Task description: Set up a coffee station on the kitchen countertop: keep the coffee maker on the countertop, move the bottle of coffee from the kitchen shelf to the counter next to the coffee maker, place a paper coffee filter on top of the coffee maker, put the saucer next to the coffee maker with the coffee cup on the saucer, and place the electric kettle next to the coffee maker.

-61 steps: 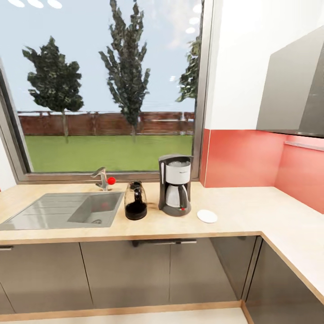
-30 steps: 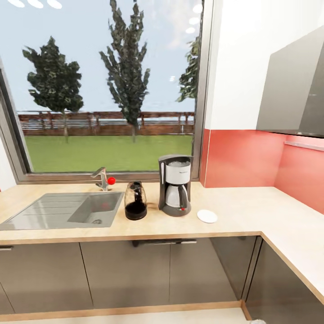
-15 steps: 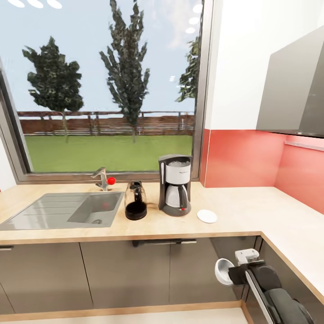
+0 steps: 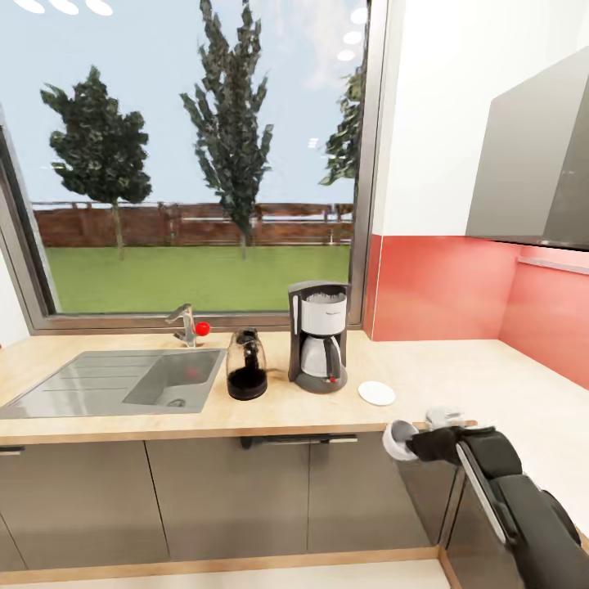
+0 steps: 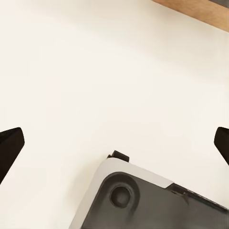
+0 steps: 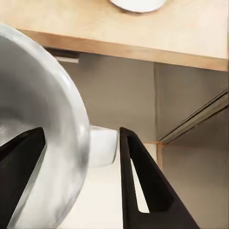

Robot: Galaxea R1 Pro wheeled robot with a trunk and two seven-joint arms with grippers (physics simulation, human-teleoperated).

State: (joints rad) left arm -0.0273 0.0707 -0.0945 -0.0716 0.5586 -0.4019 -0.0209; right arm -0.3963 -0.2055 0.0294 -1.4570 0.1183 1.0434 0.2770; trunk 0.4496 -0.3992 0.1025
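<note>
The coffee maker [image 4: 318,347] stands on the kitchen countertop [image 4: 425,384], with the electric kettle [image 4: 246,366] to its left and the white saucer [image 4: 376,393] to its right. My right gripper [image 4: 406,444] is shut on the white coffee cup [image 4: 399,439], held at the counter's front edge just below the saucer. In the right wrist view the coffee cup [image 6: 43,138] sits between the black fingers [image 6: 143,191], with the saucer [image 6: 138,4] beyond. My left gripper [image 5: 114,143] is open over pale floor. The bottle of coffee and kitchen shelf are out of view. I cannot make out the paper coffee filter.
A steel sink [image 4: 123,380] with a faucet [image 4: 186,323] lies left of the kettle. Glossy grey cabinet fronts [image 4: 245,499] run under the worktop, which turns a corner at the right. A grey wall cabinet hangs above the red backsplash.
My right arm has come up into the head view holding the cup, rising from beside the cabinet fronts to the counter's edge. The things on the counter have not moved.
</note>
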